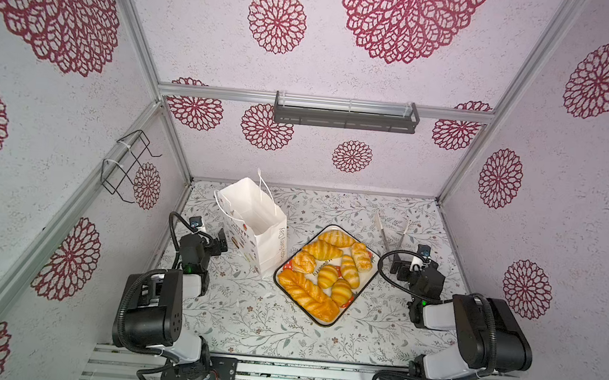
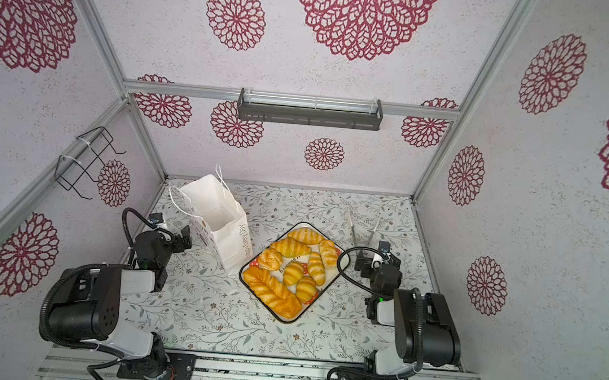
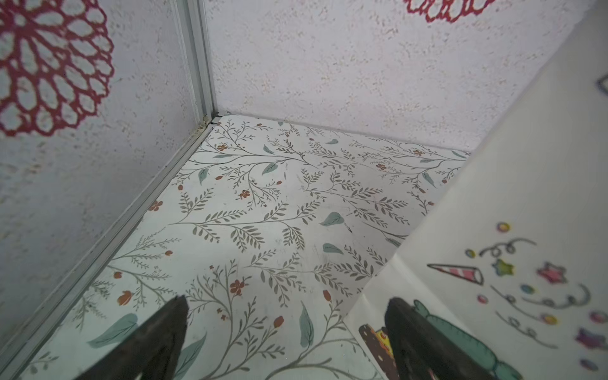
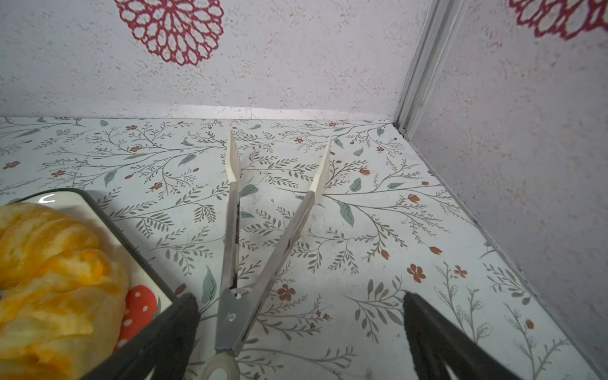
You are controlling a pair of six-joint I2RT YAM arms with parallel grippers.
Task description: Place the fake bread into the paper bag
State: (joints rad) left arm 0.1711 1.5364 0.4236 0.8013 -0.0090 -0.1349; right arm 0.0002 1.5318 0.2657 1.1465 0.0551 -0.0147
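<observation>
Tabletop (image 1: 246,317): floral-print, and the tray of bread reaches well into its near half.
Paper bag (image 1: 251,216): standing upright with its mouth open, at far left, its lower corner just beside the tray.
Tray (image 1: 323,321): turned corner-on, sitting between the bag and the right arm.
Fake bread (image 1: 327,275): all of it is on the tray and none shows in the bag, so I judge the task not yet started.
Plaited loaf (image 1: 307,294): the long one, with its axis running along the tray's near-left edge.
Tongs (image 4: 232,316): lying on the tabletop with the hinge end towards the right arm and the tips splayed towards the back wall.
Right end effector (image 4: 299,296): jaws spread wide and gripping nothing, with the tongs' hinge between the fingers. The bread is just off to its inner side, so this looks like the nearer arm.
Left end effector (image 3: 286,299): also wide open and empty, right beside the bag's printed face. I can't tell whether it touches the bag, which stands between it and the bread.
</observation>
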